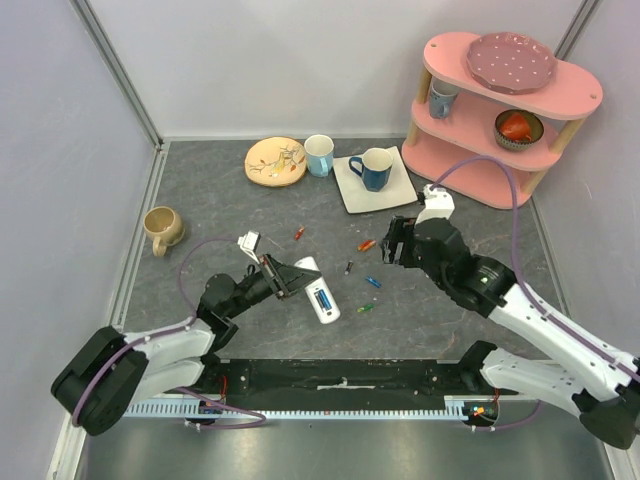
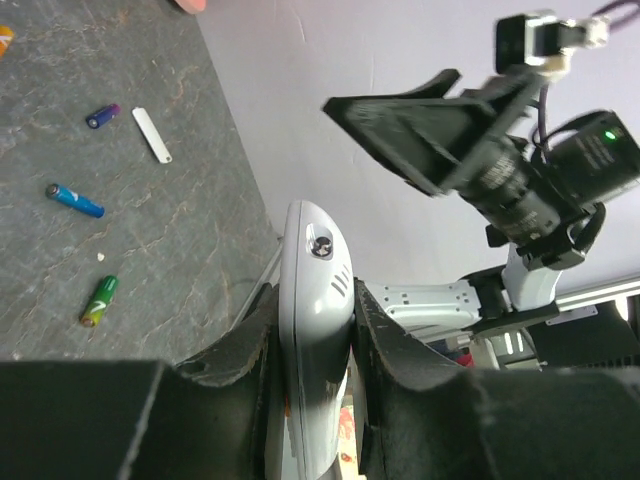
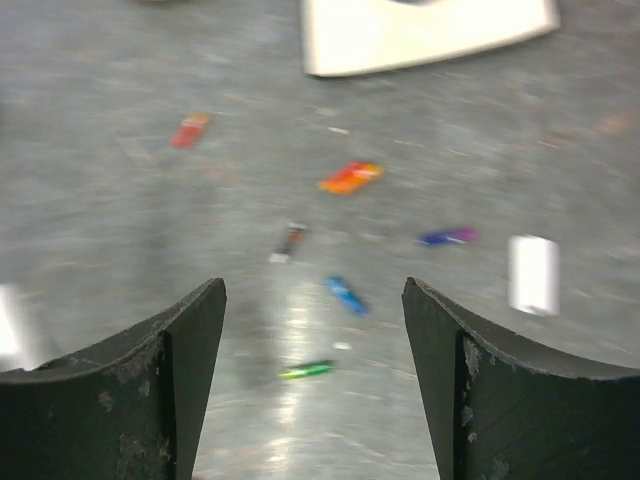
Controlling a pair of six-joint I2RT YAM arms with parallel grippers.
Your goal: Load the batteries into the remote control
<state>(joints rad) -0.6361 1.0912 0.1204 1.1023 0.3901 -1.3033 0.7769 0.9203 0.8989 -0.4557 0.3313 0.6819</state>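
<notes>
My left gripper point(image 1: 285, 278) is shut on the white remote control point(image 1: 318, 290), holding it by its front and back faces; in the left wrist view the remote point(image 2: 315, 330) stands between the pads. Something blue point(image 1: 322, 300) sits in its recess. Batteries lie loose on the table: red point(image 1: 298, 233), orange point(image 1: 367, 244), dark point(image 1: 348, 267), blue point(image 1: 373, 282) and green point(image 1: 365, 308). My right gripper point(image 1: 395, 245) is open and empty above them. Its view shows blue point(image 3: 345, 295), green point(image 3: 306, 370), dark point(image 3: 290, 241), orange point(image 3: 350, 177), red point(image 3: 190, 130) and purple-blue point(image 3: 448, 237) batteries.
A small white cover piece point(image 3: 532, 274) lies right of the batteries. A square white plate point(image 1: 395, 190) with a blue mug point(image 1: 373, 168), a round plate point(image 1: 275, 161) and a pale blue mug point(image 1: 319, 155) stand behind. A beige mug point(image 1: 163, 228) is at left, a pink shelf point(image 1: 505, 110) at back right.
</notes>
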